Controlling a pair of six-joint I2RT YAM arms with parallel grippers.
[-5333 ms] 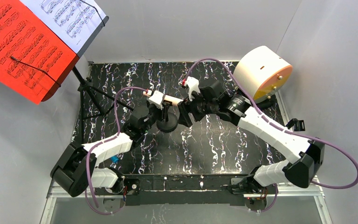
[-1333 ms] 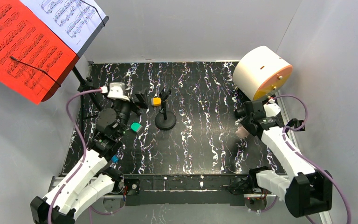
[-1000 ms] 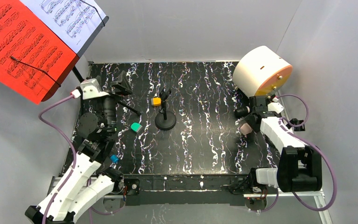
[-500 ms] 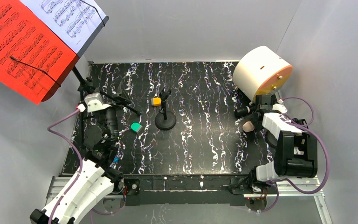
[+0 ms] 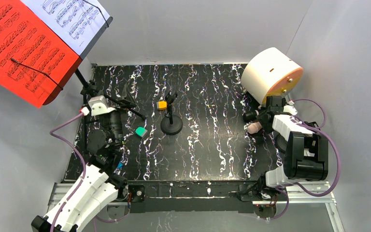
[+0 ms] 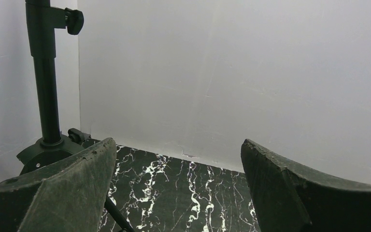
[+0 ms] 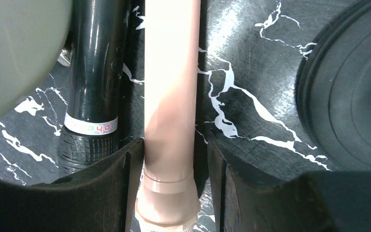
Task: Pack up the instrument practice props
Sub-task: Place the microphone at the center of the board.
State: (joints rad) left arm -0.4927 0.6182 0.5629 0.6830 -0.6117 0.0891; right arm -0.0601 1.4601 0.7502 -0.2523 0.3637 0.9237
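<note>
The beige microphone (image 7: 170, 96) lies on the table between the fingers of my right gripper (image 7: 174, 188). The left finger touches it and a gap shows at the right finger, so the gripper is open. A black microphone (image 7: 94, 72) lies right beside it. From above, both microphones (image 5: 254, 126) lie below the white cylinder, under my right gripper (image 5: 263, 118). A round-based pole (image 5: 171, 124) stands mid-table. The music rack (image 5: 84, 89) holds red and white sheets (image 5: 24, 43) at the far left. My left gripper (image 6: 178, 183) is open and empty beside the rack's pole (image 6: 46, 87).
A big white cylinder with an orange face (image 5: 270, 77) stands at the back right. An orange cube (image 5: 162, 105) and a teal cube (image 5: 140, 131) lie near the pole. A black round base (image 7: 352, 87) lies right of the microphones. White walls close in the table.
My right arm carried the beige microphone from the middle pole to the right side, laid it beside the black one and widened its jaws. My left arm swung back to the rack.
</note>
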